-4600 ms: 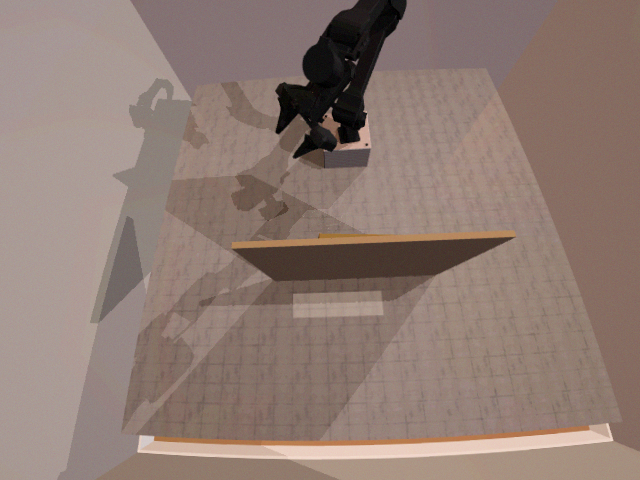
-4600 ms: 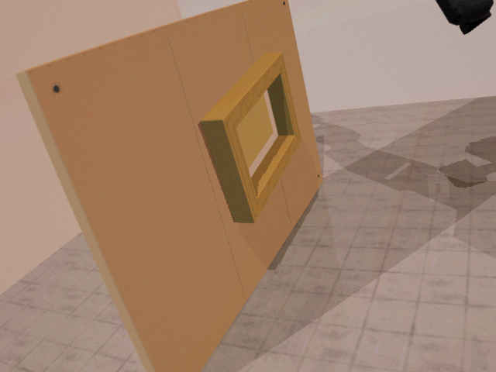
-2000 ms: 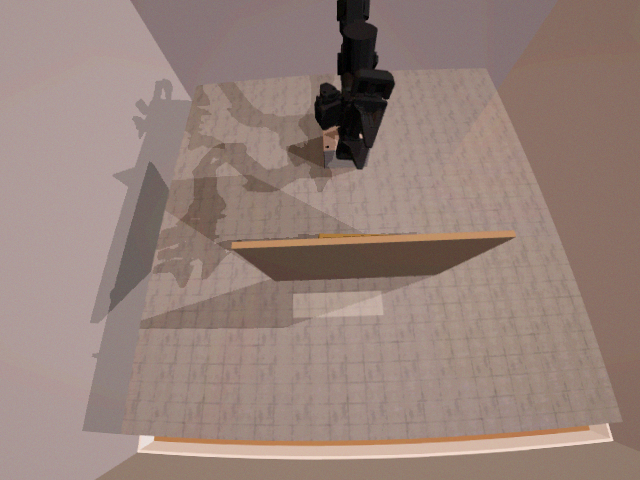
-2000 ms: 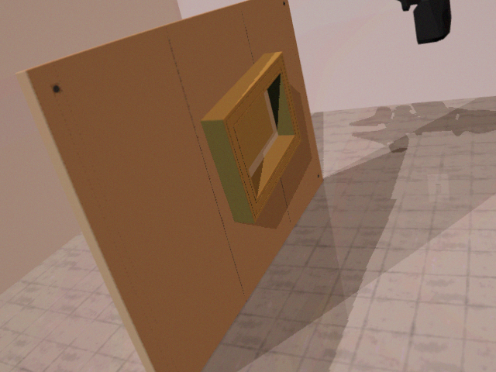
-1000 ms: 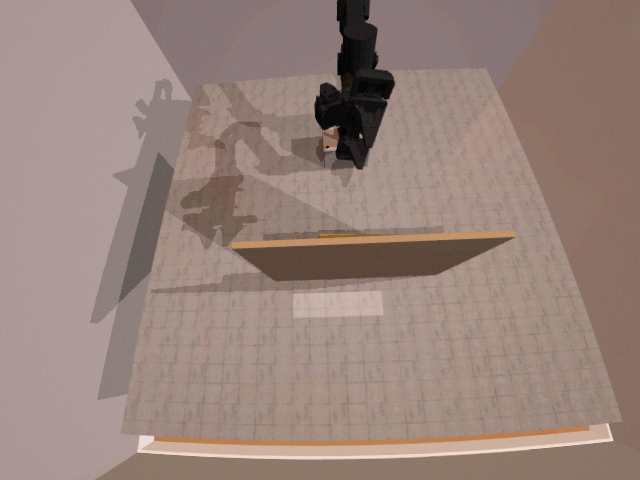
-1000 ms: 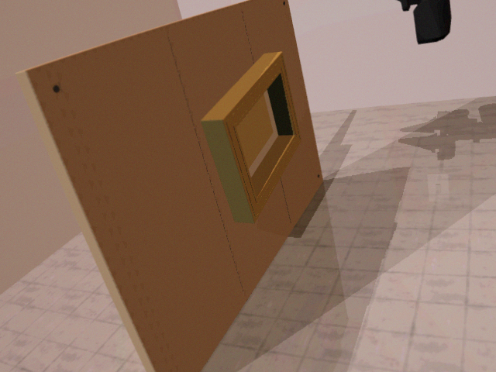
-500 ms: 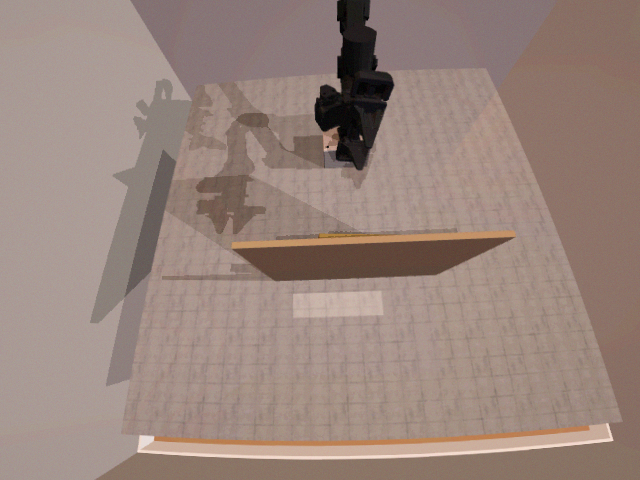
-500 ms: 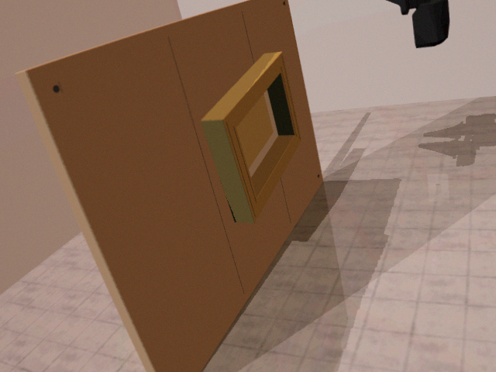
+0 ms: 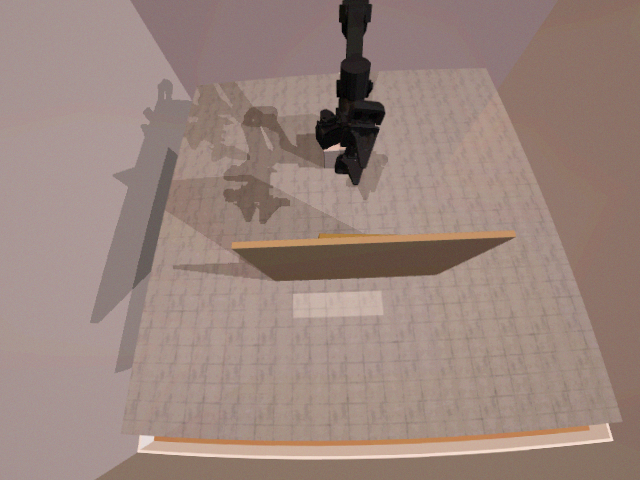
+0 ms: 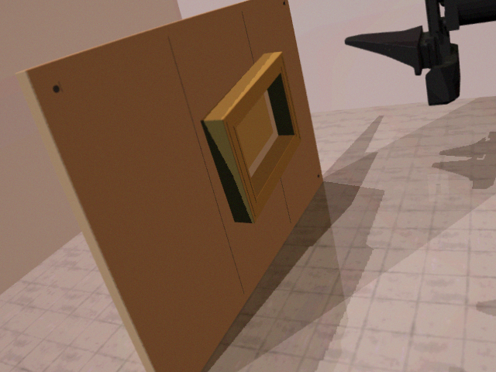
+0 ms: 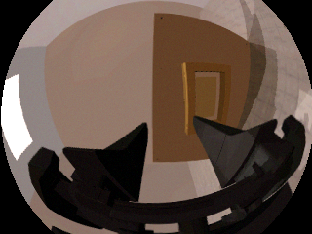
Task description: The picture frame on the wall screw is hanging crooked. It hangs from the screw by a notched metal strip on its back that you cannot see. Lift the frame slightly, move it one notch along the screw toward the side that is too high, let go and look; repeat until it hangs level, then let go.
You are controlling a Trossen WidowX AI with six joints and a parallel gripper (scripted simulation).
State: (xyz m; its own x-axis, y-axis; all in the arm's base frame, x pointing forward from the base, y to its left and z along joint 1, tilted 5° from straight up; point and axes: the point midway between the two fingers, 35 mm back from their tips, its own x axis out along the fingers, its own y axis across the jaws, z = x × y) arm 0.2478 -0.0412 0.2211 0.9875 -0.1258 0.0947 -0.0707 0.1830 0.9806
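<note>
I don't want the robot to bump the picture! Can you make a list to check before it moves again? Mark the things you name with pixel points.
1. Jaws [image 9: 345,175] open: ok.
2. Nothing held: ok, the picture frame [image 10: 240,94] [image 11: 189,99] hangs on the brown board [image 9: 361,258] [image 10: 139,180] [image 11: 171,97].
3. Jaws lined up around the frame: not ok, they're off to one side.
4. Frame level: cannot tell, the views are slanted.
5. Hidden strip on the screw: cannot tell.

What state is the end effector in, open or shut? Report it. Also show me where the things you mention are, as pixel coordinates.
Open: the end effector [image 9: 355,173] [image 10: 347,40] [image 11: 171,123] has its two fingers spread apart with nothing between them, short of the picture frame [image 10: 231,116] [image 11: 186,97].
</note>
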